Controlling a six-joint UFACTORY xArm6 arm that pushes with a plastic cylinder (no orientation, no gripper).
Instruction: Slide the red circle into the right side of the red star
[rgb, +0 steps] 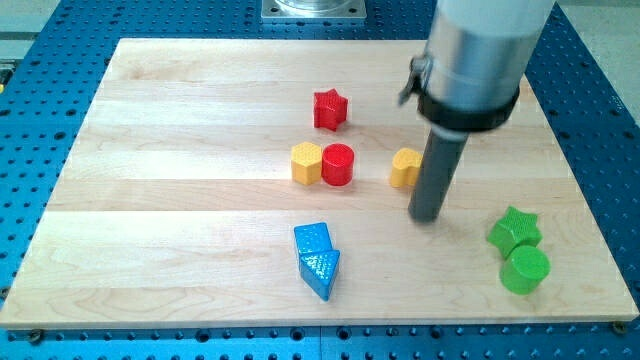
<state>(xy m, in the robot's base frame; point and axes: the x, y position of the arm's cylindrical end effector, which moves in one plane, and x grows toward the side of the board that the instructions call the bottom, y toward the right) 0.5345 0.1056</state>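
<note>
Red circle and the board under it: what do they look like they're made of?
Red circle: probably plastic, perhaps 3D-printed, judging by its fine ribbed texture and matte look. Board: pale wood, showing grain lines and plank seams, with a smooth, low-sheen finish.

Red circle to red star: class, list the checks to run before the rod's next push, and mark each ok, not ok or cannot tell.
1. Red circle block visible: ok.
2. Red star block visible, toward the view's top from the circle: ok.
3. My tip touching the red circle: not ok; it stands to the view's right, apart.
4. Red circle free of neighbours: not ok; yellow hexagon block is against its left.
5. Space right of the star clear: ok.
6. Second yellow block touching the rod: cannot tell.
</note>
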